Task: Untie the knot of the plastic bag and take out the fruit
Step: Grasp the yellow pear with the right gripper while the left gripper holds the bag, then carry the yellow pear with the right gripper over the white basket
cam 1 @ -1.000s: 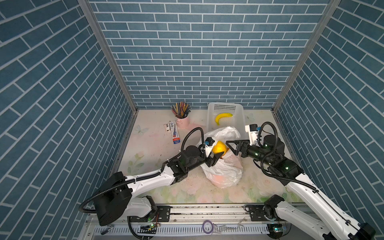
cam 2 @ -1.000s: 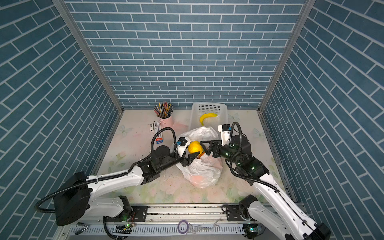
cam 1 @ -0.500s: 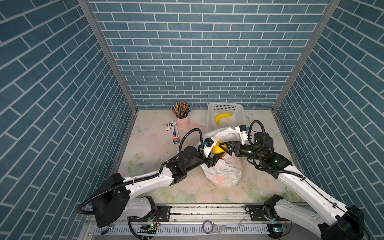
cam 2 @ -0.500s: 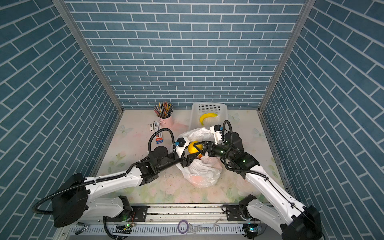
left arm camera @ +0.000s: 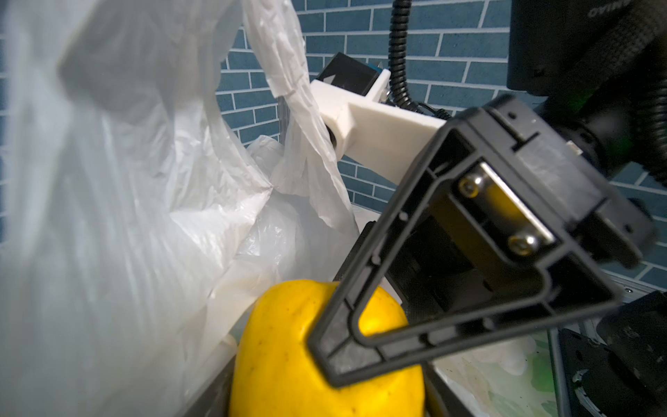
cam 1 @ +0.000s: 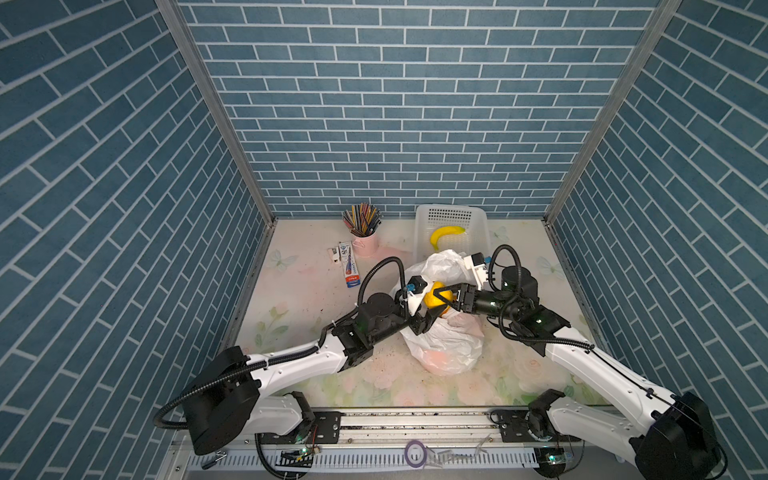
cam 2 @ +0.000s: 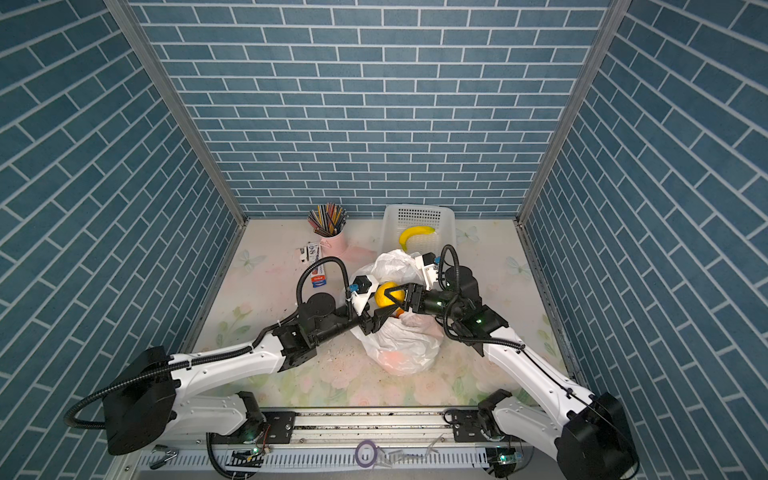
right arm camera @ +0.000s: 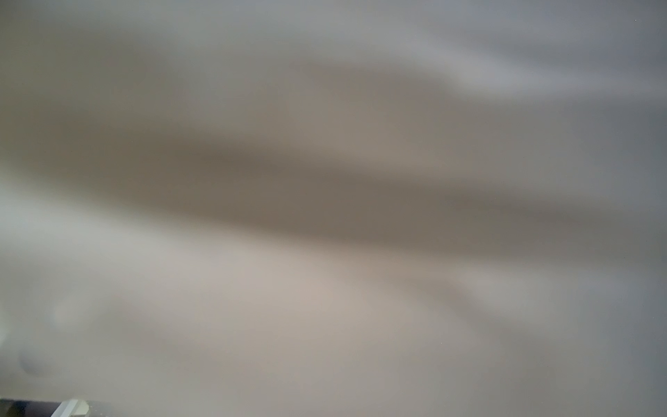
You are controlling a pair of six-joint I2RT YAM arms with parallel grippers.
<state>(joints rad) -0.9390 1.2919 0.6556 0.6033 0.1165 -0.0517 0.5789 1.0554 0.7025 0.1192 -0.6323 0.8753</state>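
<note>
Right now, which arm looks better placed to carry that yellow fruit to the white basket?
Right, probably. The right gripper straddles the yellow fruit at the mouth of the plastic bag, and the white basket stands just behind, toward that arm's side.

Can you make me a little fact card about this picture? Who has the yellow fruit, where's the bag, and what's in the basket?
lemon: yellow, at the bag's open mouth
left gripper: closed on the lemon
right gripper: fingers around the lemon, one touching it; grip unclear
plastic bag: white, crinkly, on the table
basket: white, behind the bag, holding a banana
pink cup: full of pencils, left of the basket
</note>
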